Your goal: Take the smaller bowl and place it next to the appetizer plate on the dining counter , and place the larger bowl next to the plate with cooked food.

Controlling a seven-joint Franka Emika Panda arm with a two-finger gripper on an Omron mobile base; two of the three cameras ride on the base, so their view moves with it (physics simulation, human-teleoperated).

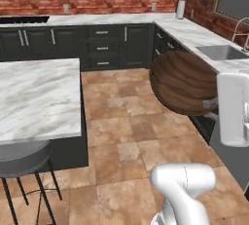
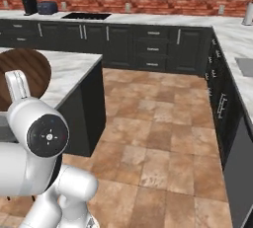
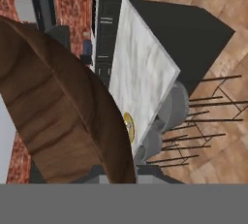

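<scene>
Smaller bowl (image 1: 182, 83) carried in my tool, above the floor.

Left base view: my tool (image 1: 210, 104) is clamped on its rim, worktop (image 1: 39, 97) well left. Right base view: bowl beside the wrist, over the worktop edge. Hand view: bowl fills the near left; worktop, yellow plate (image 3: 129, 127), and stools (image 3: 169, 109) beyond.

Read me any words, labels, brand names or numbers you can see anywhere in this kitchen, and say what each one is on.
None: no readable text in any view.
The dark appliances on the wall counter show no legible marking.
The smaller bowl carried at the gripper has only wood grain.
The dining counter shows only marble veining.
</scene>
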